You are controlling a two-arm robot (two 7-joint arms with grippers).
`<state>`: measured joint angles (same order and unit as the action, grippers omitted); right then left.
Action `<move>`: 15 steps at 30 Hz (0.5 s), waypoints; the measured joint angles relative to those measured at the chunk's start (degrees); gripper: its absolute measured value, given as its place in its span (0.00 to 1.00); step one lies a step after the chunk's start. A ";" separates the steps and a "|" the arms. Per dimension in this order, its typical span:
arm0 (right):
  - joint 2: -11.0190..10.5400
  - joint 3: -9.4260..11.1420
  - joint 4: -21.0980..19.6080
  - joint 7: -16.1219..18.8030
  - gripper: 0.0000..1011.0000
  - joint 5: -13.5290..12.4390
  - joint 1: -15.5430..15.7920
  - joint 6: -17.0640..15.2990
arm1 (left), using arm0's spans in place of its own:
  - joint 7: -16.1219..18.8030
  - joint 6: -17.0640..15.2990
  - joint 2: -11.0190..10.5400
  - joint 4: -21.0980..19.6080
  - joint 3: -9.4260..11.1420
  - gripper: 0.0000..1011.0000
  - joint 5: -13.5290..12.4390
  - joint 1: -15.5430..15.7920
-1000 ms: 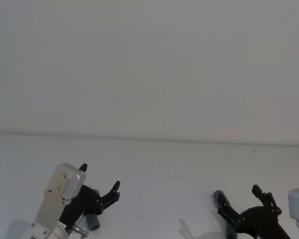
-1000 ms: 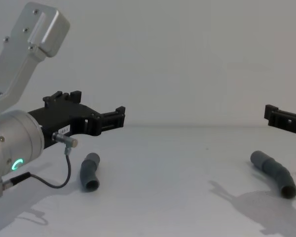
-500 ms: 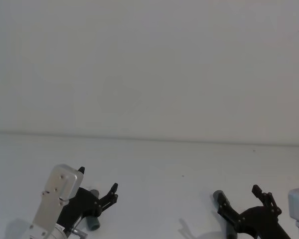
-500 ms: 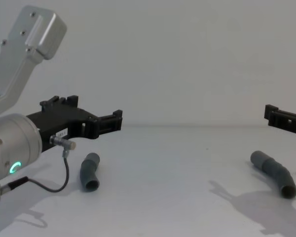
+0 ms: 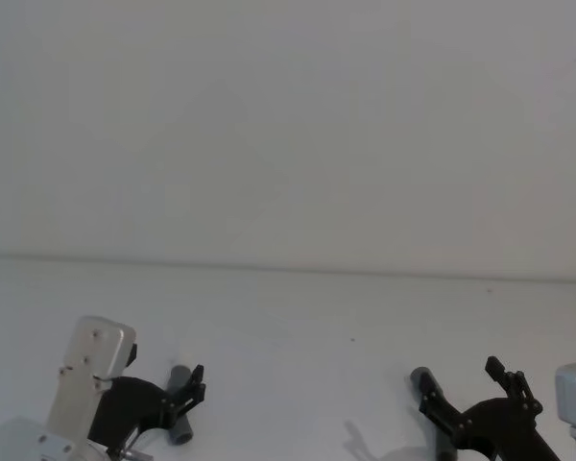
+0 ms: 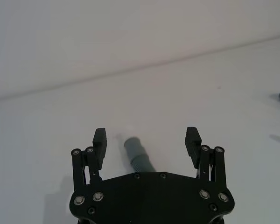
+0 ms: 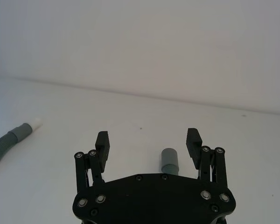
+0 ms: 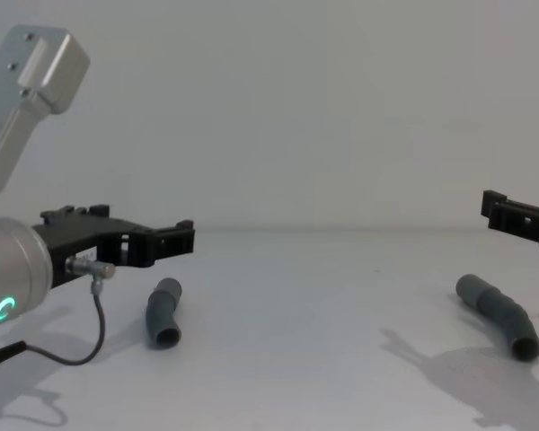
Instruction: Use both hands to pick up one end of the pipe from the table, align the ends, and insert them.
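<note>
Grey short pipe (image 8: 163,312) at 7 o'clock, long pipe (image 8: 499,314) at 5 | left gripper (image 6: 146,137), right gripper (image 7: 148,137) both spread | each faces its piece, likely to grasp it.

Four views share one table (image 8: 323,377).
Head looks down from above, chest low across, both wrists close along it.

- Short pipe (image 8: 163,312) lies alone, with open table (image 8: 323,377) all round it.
- Long pipe (image 8: 500,314) lies well to its right, bare table between.
- Left gripper (image 6: 146,136) hangs just above it, jaws spread wider than it.
</note>
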<state>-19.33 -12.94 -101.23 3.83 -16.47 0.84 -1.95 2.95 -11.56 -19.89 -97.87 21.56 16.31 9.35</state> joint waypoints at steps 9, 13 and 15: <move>0.00 0.00 0.00 0.00 0.99 0.00 0.00 0.00 | 1.84 -9.58 0.76 -2.72 -2.60 0.99 2.92 -0.32; 0.00 0.00 0.00 0.00 0.99 0.00 0.00 0.00 | 2.29 -13.73 1.00 -3.17 -3.45 0.99 4.00 0.41; 0.00 0.00 0.00 0.00 0.99 0.00 0.00 0.00 | 2.40 -16.05 1.16 -3.17 -3.86 0.99 4.57 1.15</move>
<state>-19.33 -12.94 -101.23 3.83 -16.46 0.84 -1.95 5.34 -27.61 -18.73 -101.05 17.71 20.88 10.50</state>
